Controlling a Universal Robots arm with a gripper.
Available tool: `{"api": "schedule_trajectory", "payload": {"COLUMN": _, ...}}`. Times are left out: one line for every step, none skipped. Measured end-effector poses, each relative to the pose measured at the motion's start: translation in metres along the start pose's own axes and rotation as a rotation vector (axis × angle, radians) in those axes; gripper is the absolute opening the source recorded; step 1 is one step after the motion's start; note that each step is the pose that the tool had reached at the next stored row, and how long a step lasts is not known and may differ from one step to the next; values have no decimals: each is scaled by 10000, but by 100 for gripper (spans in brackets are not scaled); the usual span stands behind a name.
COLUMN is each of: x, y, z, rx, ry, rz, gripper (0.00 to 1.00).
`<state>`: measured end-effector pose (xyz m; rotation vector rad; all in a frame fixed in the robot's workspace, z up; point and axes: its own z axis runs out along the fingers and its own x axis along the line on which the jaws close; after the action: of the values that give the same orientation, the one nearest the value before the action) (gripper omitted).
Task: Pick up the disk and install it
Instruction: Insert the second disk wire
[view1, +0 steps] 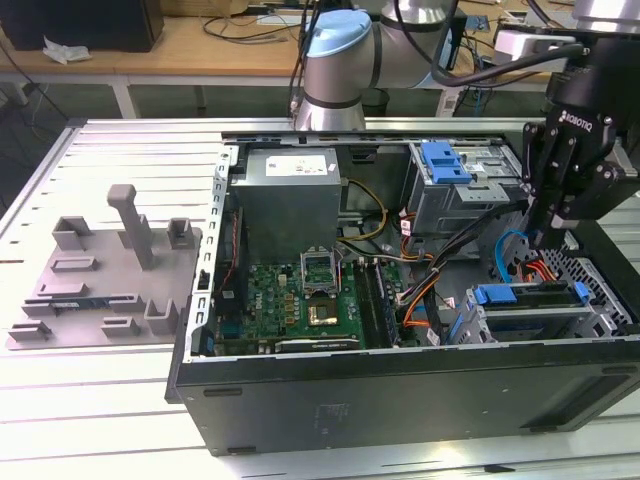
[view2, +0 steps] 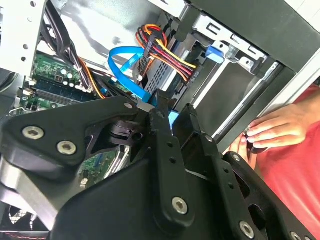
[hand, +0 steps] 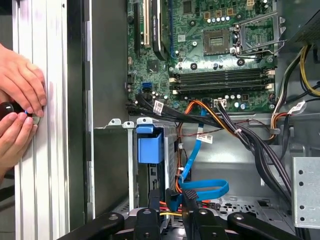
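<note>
1. Where the open computer case meets the exterior view's right, the disk sits seated in the lower drive cage, its blue carrier facing up; the first wrist view shows the same blue carrier at the mouth of that cage.
2. The gripper hangs directly above the cage, close to the disk but not touching it. In both wrist views its jaws stand a little apart.
3. A blue data cable loops just beside the cage, next to a bundle of red, yellow and black wires.
4. Further inside the case lie the green motherboard and the grey power-supply box; a second blue bracket sits in the upper bay.
5. A person's hands are at the worktop's edge, a little way from the outer wall of the case, pinching a small dark object; one hand appears in the second wrist view beside a red sleeve.
6. Right beside the case, toward the exterior view's left, a grey moulded fixture stands on the worktop.
</note>
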<state>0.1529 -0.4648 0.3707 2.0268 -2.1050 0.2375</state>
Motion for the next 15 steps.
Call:
{"api": "schedule_trajectory", "payload": {"x": 0, "y": 0, "z": 2, "rx": -17, "ry": -2, "rz": 65, "gripper": 32}}
{"api": "schedule_trajectory", "payload": {"x": -1, "y": 0, "z": 4, "rx": -26, "ry": -3, "rz": 98, "gripper": 32}}
{"api": "schedule_trajectory", "payload": {"x": -1, "y": 0, "z": 6, "rx": -35, "ry": -4, "rz": 129, "gripper": 32}}
{"api": "schedule_trajectory", "payload": {"x": -2, "y": 0, "z": 8, "rx": -44, "ry": -5, "rz": 164, "gripper": 32}}
{"api": "schedule_trajectory", "payload": {"x": -3, "y": 0, "z": 10, "rx": -51, "ry": -6, "rz": 191, "gripper": 32}}
{"api": "schedule_trajectory", "payload": {"x": -3, "y": 0, "z": 12, "rx": -59, "ry": -7, "rz": 216, "gripper": 32}}
{"api": "schedule_trajectory", "payload": {"x": -4, "y": 0, "z": 14, "rx": -65, "ry": -8, "rz": 240, "gripper": 32}}
{"api": "schedule_trajectory", "payload": {"x": -5, "y": -1, "z": 17, "rx": -73, "ry": -9, "rz": 273, "gripper": 32}}
{"api": "schedule_trajectory", "payload": {"x": -5, "y": -1, "z": 18, "rx": -78, "ry": -8, "rz": 290, "gripper": 32}}
{"api": "schedule_trajectory", "payload": {"x": -5, "y": -1, "z": 19, "rx": -83, "ry": -8, "rz": 309, "gripper": 30}}
{"api": "schedule_trajectory", "payload": {"x": -5, "y": -1, "z": 20, "rx": -90, "ry": -9, "rz": 333, "gripper": 30}}
{"api": "schedule_trajectory", "payload": {"x": -6, "y": -1, "z": 21, "rx": -94, "ry": -10, "rz": 348, "gripper": 24}}
{"api": "schedule_trajectory", "payload": {"x": -6, "y": -1, "z": 22, "rx": -100, "ry": -11, "rz": 374, "gripper": 17}}
{"api": "schedule_trajectory", "payload": {"x": -6, "y": -1, "z": 22, "rx": -105, "ry": -11, "rz": 391, "gripper": 16}}
{"api": "schedule_trajectory", "payload": {"x": -6, "y": -1, "z": 23, "rx": -109, "ry": -11, "rz": 402, "gripper": 16}}
